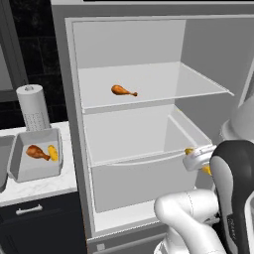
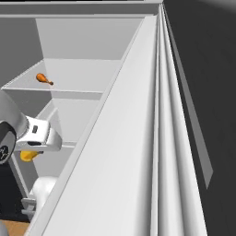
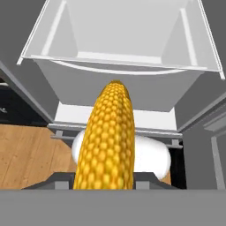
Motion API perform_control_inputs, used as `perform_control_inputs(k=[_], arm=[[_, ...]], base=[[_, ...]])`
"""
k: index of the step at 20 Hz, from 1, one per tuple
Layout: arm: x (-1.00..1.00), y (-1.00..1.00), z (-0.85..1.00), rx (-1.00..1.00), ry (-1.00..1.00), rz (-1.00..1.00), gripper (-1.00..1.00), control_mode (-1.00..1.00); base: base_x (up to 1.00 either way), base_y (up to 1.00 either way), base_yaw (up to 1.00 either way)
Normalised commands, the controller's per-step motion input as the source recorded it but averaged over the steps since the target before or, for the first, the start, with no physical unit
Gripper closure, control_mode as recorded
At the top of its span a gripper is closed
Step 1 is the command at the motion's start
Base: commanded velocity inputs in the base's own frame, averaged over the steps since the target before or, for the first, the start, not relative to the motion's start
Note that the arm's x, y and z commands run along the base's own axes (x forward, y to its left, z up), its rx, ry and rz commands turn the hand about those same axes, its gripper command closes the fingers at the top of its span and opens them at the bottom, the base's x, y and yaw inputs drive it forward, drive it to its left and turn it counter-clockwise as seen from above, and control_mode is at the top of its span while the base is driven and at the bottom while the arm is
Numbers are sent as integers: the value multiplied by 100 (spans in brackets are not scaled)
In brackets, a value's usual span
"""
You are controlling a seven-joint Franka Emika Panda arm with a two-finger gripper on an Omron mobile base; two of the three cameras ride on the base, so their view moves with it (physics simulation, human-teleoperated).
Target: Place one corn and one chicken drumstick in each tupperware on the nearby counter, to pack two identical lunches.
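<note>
One yellow, knobbly corn cob (image 3: 107,137) is clenched lengthwise in the claw (image 1: 198,159), with the grey rectangular lidless tupperware (image 1: 20,172) off at nine o'clock

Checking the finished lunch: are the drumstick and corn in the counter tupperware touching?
Cannot tell. In the left base view the drumstick and corn lie close inside the tupperware; too small.
</note>
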Motion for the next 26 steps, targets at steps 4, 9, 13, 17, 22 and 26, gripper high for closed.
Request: perform_control_inputs(k=[4, 9, 13, 17, 22, 26], arm=[[-11, 0, 0, 0, 0, 0, 100, -100], [0, 0, 0, 0, 0, 0, 100, 100], [0, 0, 0, 0, 0, 0, 100, 100], [0, 0, 0, 0, 0, 0, 100, 100], [0, 0, 0, 0, 0, 0, 100, 100], [0, 0, 0, 0, 0, 0, 100, 100]], base=[[0, 0, 0], [-56, 70, 4], [-21, 99, 8], [-3, 100, 7], [2, 94, 3], [51, 75, 0]])
